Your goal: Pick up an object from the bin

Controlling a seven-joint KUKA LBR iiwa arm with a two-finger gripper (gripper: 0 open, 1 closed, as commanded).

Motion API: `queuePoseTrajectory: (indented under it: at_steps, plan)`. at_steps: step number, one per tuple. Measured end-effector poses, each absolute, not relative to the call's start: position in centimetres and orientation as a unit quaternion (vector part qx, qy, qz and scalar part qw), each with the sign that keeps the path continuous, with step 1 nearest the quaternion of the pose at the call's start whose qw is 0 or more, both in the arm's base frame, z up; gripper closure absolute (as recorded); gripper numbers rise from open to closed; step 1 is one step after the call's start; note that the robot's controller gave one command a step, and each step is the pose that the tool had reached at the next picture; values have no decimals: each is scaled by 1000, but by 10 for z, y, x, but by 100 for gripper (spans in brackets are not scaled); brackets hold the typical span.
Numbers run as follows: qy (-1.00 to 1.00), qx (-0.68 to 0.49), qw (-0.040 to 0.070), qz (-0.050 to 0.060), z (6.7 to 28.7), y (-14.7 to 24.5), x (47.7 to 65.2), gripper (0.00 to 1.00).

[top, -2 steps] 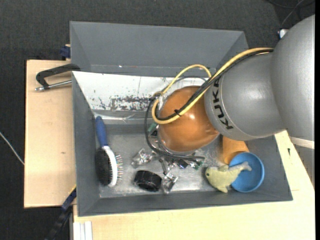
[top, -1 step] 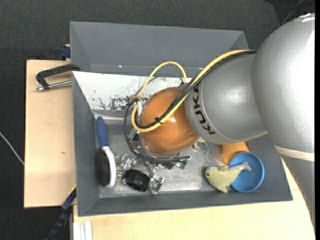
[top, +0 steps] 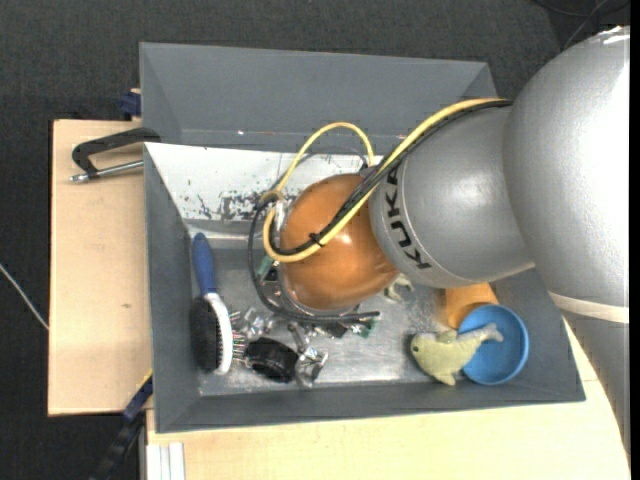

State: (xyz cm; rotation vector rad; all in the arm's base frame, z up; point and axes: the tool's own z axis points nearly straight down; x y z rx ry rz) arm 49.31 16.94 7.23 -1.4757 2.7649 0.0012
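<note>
1. Nearest beneath the gripper (top: pixel 305 320): a small black object (top: pixel 270 359) and a clutter of shiny metal bits (top: pixel 312 354), on the bin floor just right of the hairbrush (top: pixel 208 313), level with its bristle head.
2. Gripper's opening: cannot tell. Tucked under a round orange wrist cover (top: pixel 330 253), with some metal parts peeking out below the cover's lower edge. Whether anything is held: cannot tell either.
3. Gripper's place: low in the bin, right of the hairbrush and just above the black object as seen from the camera. Touching or apart: cannot tell.
4. Arm pose: a thick grey arm (top: pixel 480 198) in from the right, sloping down and leftward toward the hairbrush and ending in the orange cover. Yellow and black cables (top: pixel 340 125) looped over the top of the cover.
5. Hairbrush itself: blue handle pointing toward the bin's far wall, white head with black bristles at the nearer end, lying lengthwise beside the left wall of the grey metal bin (top: pixel 300 93).
6. Well right of the hairbrush, past the arm: a pale yellow-green soft toy (top: pixel 445 355) touching a blue bowl (top: pixel 503 353).
7. Just above the bowl, partly hidden by the arm: an orange cup-like thing (top: pixel 465 305).
</note>
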Motion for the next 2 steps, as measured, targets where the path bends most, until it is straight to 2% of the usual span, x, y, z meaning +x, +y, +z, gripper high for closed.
queuePoseTrajectory:
  at_steps: [1,2]
  plan:
    - [686,-727,6,-1,180,192,526,100]
    - [683,-731,7,-2,295,194,526,100]
